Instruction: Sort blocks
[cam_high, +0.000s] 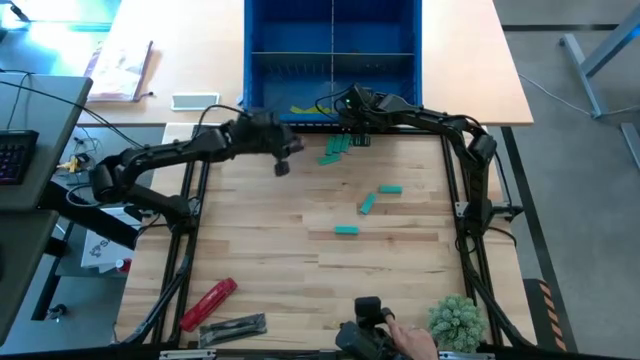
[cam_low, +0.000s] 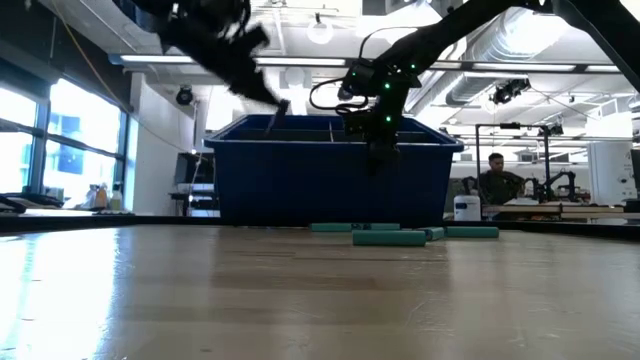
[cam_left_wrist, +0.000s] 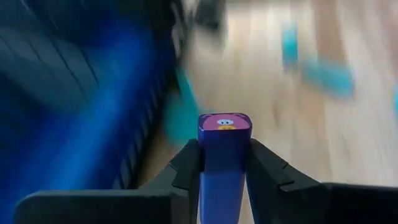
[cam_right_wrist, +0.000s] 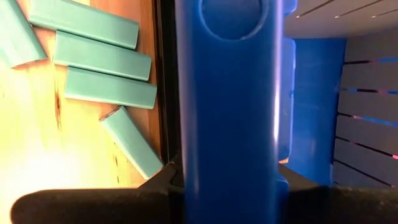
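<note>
Wooden table (cam_high: 300, 260), purple block (cam_left_wrist: 225, 149) clamped between left pincer (cam_left_wrist: 225, 168) fingers (upright)

A bin (cam_high: 332, 62) stands at the worktop's (cam_high: 260, 260) far edge. Blocks (cam_high: 336, 148) lie just before it, others (cam_high: 366, 204) nearer mid-worktop. A plant (cam_high: 456, 322) sits near right.

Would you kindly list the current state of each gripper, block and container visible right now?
left gripper: shut on purple block, raised near the bin's front.
right gripper: at the blue bin's front wall, fingers on either side of it.
blue bin: open-topped; a yellow-green block lies inside.
teal blocks: lying flat on the table.
red tool: lying flat near the table's front.
</note>
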